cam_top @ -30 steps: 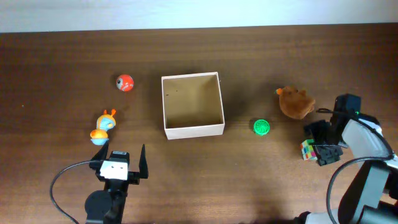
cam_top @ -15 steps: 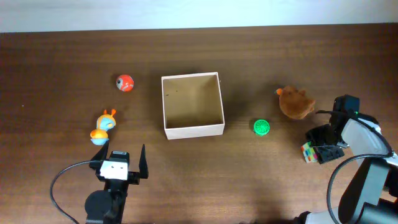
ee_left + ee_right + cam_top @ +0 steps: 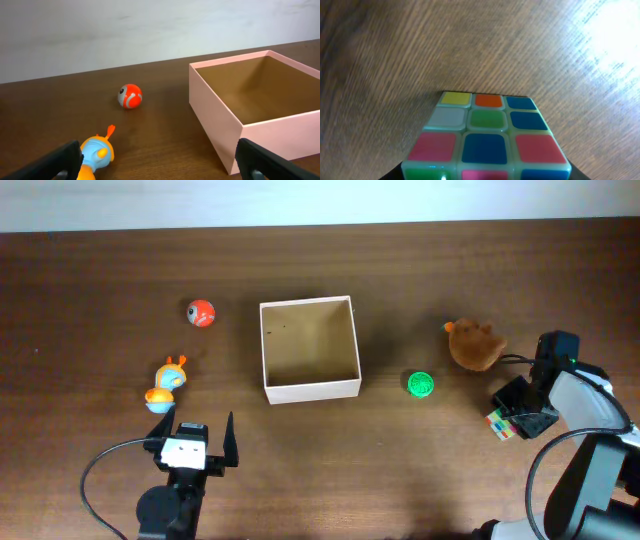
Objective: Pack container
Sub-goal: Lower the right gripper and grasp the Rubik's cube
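Container (image 3: 310,389): square shallow box, white outer walls (they read pinkish in the left wrist view), tan cardboard-coloured inside, open top facing up. Sits flat and upright near the middle of the counter (image 3: 400,480), sides roughly square to the counter's edges, bare tan floor showing.

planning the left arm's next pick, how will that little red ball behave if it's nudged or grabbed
The red ball looks round and smooth, so a nudge would probably send it rolling across the table. Its curved sides may slip from closing fingers unless gripped across the middle. It looks hard, so it likely keeps its shape.
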{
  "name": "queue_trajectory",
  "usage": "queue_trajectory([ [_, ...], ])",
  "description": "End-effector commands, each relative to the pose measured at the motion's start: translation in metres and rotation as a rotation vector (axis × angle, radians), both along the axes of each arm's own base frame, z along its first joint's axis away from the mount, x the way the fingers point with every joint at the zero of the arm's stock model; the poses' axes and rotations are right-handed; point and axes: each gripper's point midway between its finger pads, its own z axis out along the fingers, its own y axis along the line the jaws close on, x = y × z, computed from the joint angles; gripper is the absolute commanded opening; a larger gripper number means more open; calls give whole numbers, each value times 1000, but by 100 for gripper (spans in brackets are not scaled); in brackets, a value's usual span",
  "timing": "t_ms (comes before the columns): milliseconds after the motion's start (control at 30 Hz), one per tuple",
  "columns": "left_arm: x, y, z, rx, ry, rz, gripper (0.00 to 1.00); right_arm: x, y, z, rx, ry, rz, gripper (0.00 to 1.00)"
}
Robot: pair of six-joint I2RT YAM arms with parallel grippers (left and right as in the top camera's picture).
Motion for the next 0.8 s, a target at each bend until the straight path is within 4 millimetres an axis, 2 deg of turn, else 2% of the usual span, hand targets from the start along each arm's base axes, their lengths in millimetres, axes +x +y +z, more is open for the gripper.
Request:
queue_trajectory([
  [0,0,1,0,18,-8,3,99,-4,-6,-4,-36,23,154,45],
  [167,0,1,0,18,-8,3,99,2,1,-3,-3,-6,284,52],
  [267,0,1,0,18,-8,3,99,15,9,-2,31,-75,370,54],
  [533,0,1,0,18,-8,3,99,46,36,8,130,-273,605,56],
  [767,0,1,0,18,-8,3,99,57,56,12,125,-323,759,54],
])
